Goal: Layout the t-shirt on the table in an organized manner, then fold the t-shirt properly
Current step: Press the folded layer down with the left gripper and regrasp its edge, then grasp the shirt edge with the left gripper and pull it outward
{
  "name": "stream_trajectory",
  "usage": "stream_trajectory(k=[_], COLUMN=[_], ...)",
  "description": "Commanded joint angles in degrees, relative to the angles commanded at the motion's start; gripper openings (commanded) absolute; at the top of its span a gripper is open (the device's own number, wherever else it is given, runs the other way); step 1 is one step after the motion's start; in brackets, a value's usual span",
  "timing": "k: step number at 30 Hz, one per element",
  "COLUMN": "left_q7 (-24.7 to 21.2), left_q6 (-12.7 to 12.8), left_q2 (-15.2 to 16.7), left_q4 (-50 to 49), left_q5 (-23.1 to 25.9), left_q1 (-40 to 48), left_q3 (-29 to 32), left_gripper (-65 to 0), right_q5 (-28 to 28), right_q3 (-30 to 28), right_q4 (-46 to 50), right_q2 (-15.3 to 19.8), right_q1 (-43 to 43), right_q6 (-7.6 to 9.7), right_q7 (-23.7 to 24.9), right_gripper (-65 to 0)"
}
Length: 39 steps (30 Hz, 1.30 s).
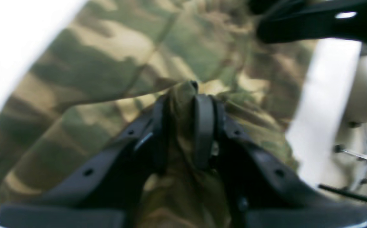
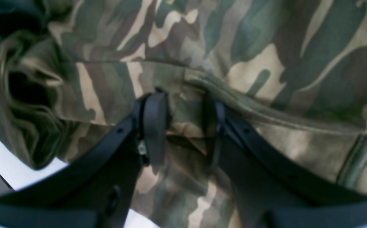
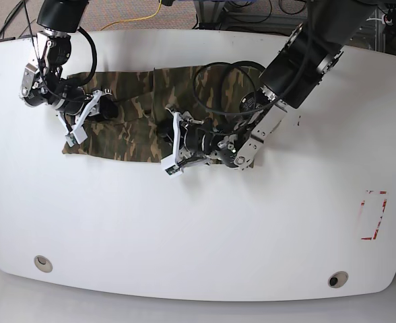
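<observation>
**Both grippers pinching the camouflage t-shirt at the far side of the worktop**

T-shirt (image 3: pixel 134 118) lies stretched in a long band across the far half of the white worktop (image 3: pixel 198 229), partly flat, wrinkled toward its middle and bunched under the arms.

Left gripper (image 1: pixel 183 126): jaws nearly closed on a raised fold of camo cloth; the fabric ridge stands up between the two black pads. View is blurred. In the base view this gripper (image 3: pixel 174 145) sits at the near edge of the shirt, around mid-length, wrist lying low over the cloth.

Right gripper (image 2: pixel 183 129): jaws closed onto cloth, a layered hem fold caught between the pads; a seam runs diagonally just beyond the fingertips. In the base view it (image 3: pixel 80 124) is at the shirt's end on that view's left, near the near corner.

Also seen: two round grommet holes (image 3: pixel 42 263) near the front edge; red tape outline (image 3: pixel 373 215) well apart from the shirt.
</observation>
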Motion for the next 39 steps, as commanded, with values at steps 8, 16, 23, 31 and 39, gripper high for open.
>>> stream_trajectory(k=[8,16,23,31,39], left_q7=[-0.09,-0.26,-0.09,0.0,0.0], left_q6=[0.09,0.09,0.09,0.09,10.37], left_q2=[0.0,0.18,2.2,2.2,2.11], left_q4=[2.2,2.2,2.46,2.73,2.29], left_q5=[0.18,2.55,6.86,4.92,4.48], left_q1=[-0.18,-1.58,-1.76,-1.85,-2.11], left_q3=[-2.29,-6.42,-6.59,-6.59,-6.42], left_gripper=[-60.1,-60.0,-58.3,-41.0,-27.2], right_q5=[0.0,0.0,0.0,0.0,0.0], right_q3=[0.0,0.0,0.0,-0.26,-0.26], right_q4=[0.09,0.09,0.09,0.09,0.09], right_q2=[-0.26,-0.26,-0.26,-0.26,-0.26], right_q1=[0.0,-0.09,-0.09,0.18,0.18], right_q6=[0.0,0.0,0.0,0.0,0.0], right_q7=[0.0,0.0,0.0,0.0,0.0], right_gripper=[-46.3,-46.3,-46.3,-46.3,-46.3])
